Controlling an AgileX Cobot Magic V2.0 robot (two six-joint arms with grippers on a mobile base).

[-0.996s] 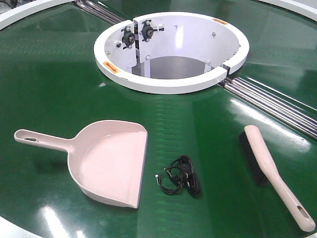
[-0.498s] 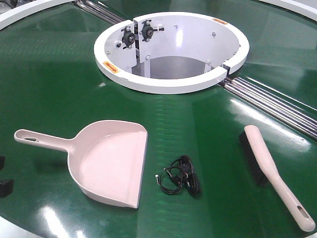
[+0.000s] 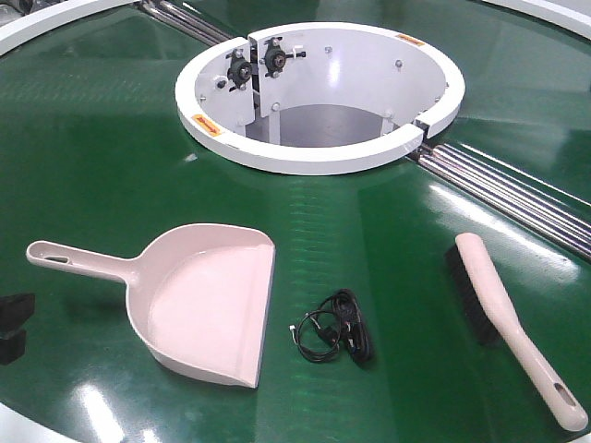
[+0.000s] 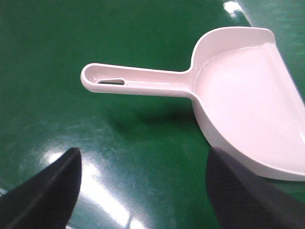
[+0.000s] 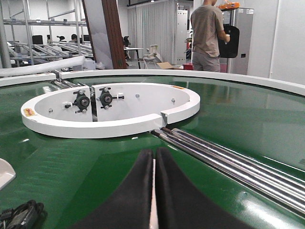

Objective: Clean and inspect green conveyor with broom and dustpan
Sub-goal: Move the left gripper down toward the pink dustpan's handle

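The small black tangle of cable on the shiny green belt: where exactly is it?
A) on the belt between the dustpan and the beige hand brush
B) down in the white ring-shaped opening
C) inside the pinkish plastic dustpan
A: the black cable tangle lies on the glossy green conveyor belt between the pinkish-beige plastic dustpan and the beige black-bristled broom, touching neither.

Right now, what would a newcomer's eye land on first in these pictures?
The big white ring opening at the far centre of the glossy green conveyor grabs the eye first. Nearer, the pale dustpan lies at left and the broom at right, with a black cable tangle between them. The open left pincer is near the dustpan's handle.
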